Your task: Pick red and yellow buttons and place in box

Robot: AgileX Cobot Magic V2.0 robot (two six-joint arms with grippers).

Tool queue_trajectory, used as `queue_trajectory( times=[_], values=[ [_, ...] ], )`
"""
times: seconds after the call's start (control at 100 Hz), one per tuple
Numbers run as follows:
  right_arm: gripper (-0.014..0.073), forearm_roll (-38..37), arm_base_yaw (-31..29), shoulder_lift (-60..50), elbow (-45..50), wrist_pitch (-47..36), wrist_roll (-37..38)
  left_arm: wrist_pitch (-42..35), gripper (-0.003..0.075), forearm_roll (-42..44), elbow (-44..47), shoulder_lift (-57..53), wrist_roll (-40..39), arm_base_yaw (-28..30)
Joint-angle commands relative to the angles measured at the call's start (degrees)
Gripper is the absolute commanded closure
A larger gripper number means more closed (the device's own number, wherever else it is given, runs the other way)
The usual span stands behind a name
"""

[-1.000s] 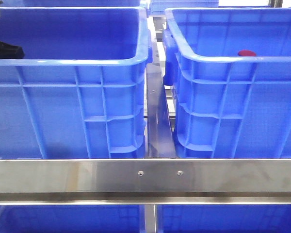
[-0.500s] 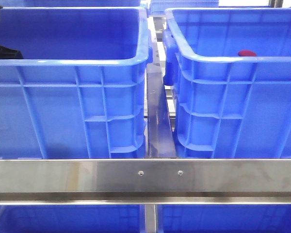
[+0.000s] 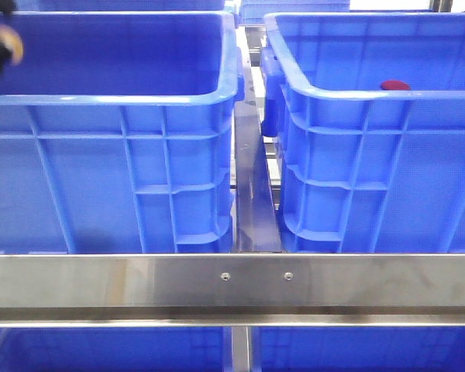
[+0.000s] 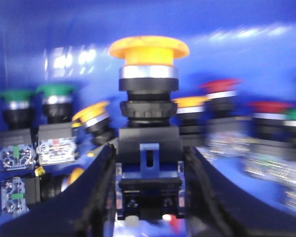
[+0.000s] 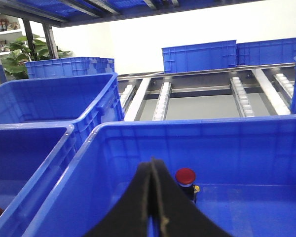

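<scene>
While its two black fingers are clamping the black body, the left gripper (image 4: 149,197) is holding the yellow mushroom-capped push button (image 4: 149,47) upright, cap away from the wrist, above other buttons in the ribbed blue plastic crate (image 3: 124,97). The right gripper (image 5: 153,197) is sitting closed and empty.

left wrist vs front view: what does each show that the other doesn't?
Left wrist only: the left gripper closed on a yellow button by its black body, lifted above other buttons with green, red and yellow caps in a blue crate; the picture is motion-blurred.

Front only: two blue crates side by side, left crate and right crate, a steel rail across the foreground, and a red button peeking over the right crate's rim.

Both: the yellow button, seen in front as a small yellow blob at the left edge, and blue crate walls.
</scene>
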Motion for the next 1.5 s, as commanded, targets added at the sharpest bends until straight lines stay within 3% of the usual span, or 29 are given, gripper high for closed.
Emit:
queue_trajectory(
  times=[0.0,0.24,0.64,0.85,0.97,1.23,1.36,1.49],
  values=[
    [0.0662,0.0,-0.15,-0.14,-1.47,-0.23,-0.63,-1.22,0.0739,-0.31,-1.19,-6.52,-0.22,-2.24],
    [0.0662,0.0,-0.15,-0.14,-1.47,-0.23,-0.63,1.76,0.0739,-0.31,1.16,-17.86,-0.22,-12.94],
    [0.0662,0.0,-0.15,-0.14,-1.47,-0.14,-0.63,1.9,0.0739,-1.03,3.3,-25.61,0.13,-39.26],
    [0.0646,0.0,-0.15,-0.14,-1.47,3.29,-0.63,0.25,0.0739,-1.03,3.53,-24.94,0.13,-45.68],
    [0.0539,0.0,-0.15,-0.14,-1.47,7.46,-0.63,0.25,0.0739,-1.03,3.53,-24.35,0.13,-45.93],
    [0.0093,1.33,-0.15,-0.14,-1.47,15.45,-0.63,0.36,0.0739,-1.03,3.53,-24.11,0.13,-45.93],
    [0.0028,5.28,-0.15,-0.01,-1.47,20.81,-0.58,0.36,0.0739,-1.03,3.53,-24.11,0.13,-45.93],
    [0.003,16.68,-0.15,1.39,-1.47,27.55,-0.23,0.36,0.0739,-1.03,3.53,-24.11,0.13,-45.93]
  ],
)
